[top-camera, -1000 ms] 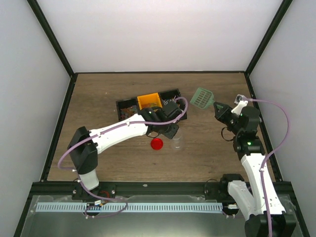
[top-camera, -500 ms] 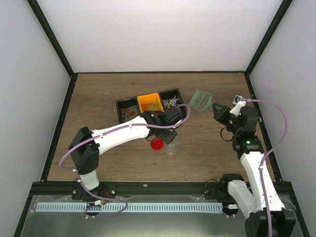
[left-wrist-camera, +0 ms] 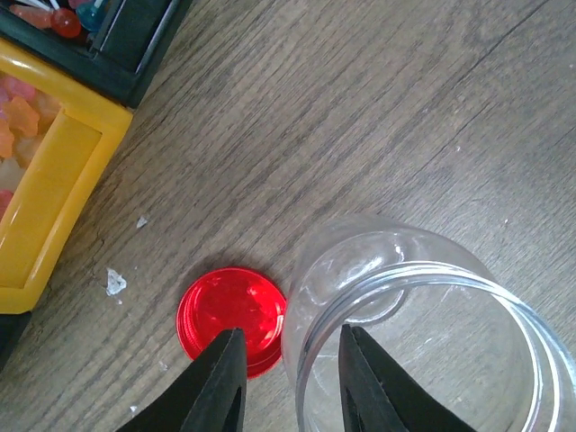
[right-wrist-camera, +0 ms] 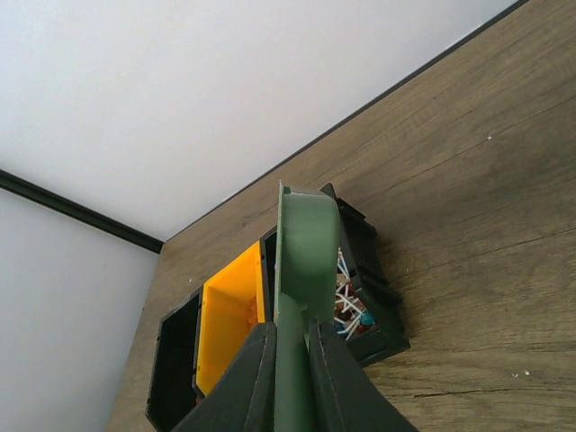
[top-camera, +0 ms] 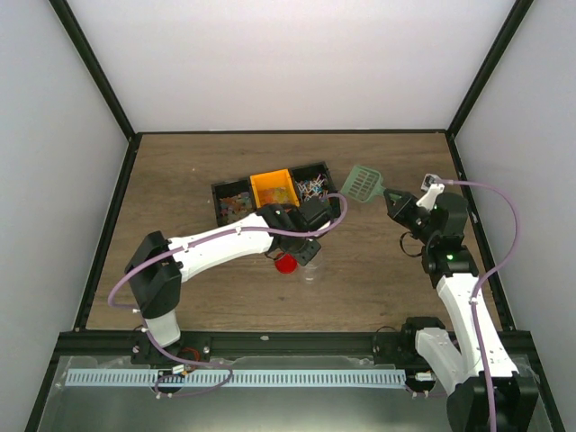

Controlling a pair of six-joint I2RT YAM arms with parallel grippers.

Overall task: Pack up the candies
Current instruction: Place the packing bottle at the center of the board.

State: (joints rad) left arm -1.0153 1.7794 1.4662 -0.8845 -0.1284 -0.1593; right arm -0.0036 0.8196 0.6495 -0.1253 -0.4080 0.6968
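Wood table point(top-camera: 180, 171): candies point(top-camera: 236, 203) in tray point(top-camera: 218, 193); jar point(left-wrist-camera: 360, 270) beside lid point(left-wrist-camera: 231, 317).

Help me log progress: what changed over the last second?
The left pincer pulled back from the tray, dragging the jar nearer the red lid, then loosened on its rim. The right pincer edged the scoop toward the tray. Lid, tray and candies stayed put.

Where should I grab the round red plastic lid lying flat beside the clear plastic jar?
Take the round red plastic lid by its rim, coming straight down from above: it lies flat on the wooden table, so only its thin edge offers a hold. The clear plastic jar stands close against one side, so I'd pinch across the two edges clear of it.
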